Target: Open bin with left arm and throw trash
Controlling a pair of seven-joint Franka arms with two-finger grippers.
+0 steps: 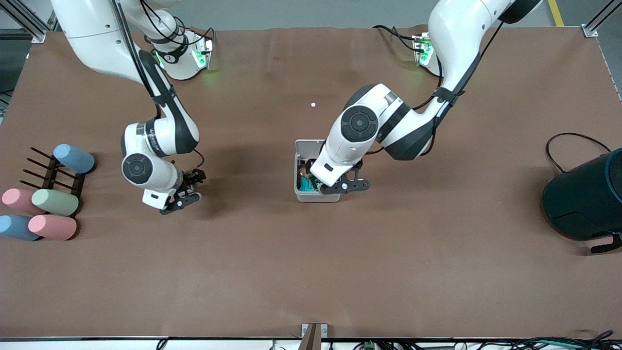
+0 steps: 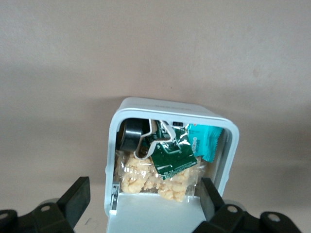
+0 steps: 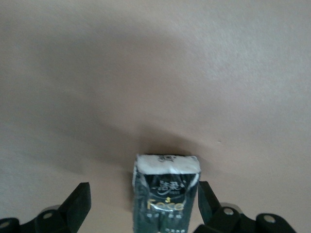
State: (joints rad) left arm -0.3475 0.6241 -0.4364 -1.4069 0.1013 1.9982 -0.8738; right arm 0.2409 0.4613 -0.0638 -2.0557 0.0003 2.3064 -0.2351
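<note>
The small white bin [image 1: 301, 165] stands mid-table with its lid [image 2: 160, 216] swung open. Inside lie a black ring [image 2: 130, 135], a green foil packet [image 2: 172, 158], a teal packet [image 2: 206, 141] and a clear bag of yellow snacks [image 2: 146, 177]. My left gripper [image 1: 347, 181] is over the bin's lid end, open, its fingers [image 2: 77, 199] on either side of the lid. My right gripper [image 1: 188, 189] is low over the table toward the right arm's end, open around a black-and-silver packet [image 3: 166, 194]. One finger is beside the packet, the other apart from it.
Pastel cylinders [image 1: 53, 201] lie by a black rack [image 1: 51, 172] at the right arm's end. A large dark teal cylinder [image 1: 583, 194] with a black cable stands at the left arm's end. A small white speck [image 1: 313, 104] lies farther from the front camera than the bin.
</note>
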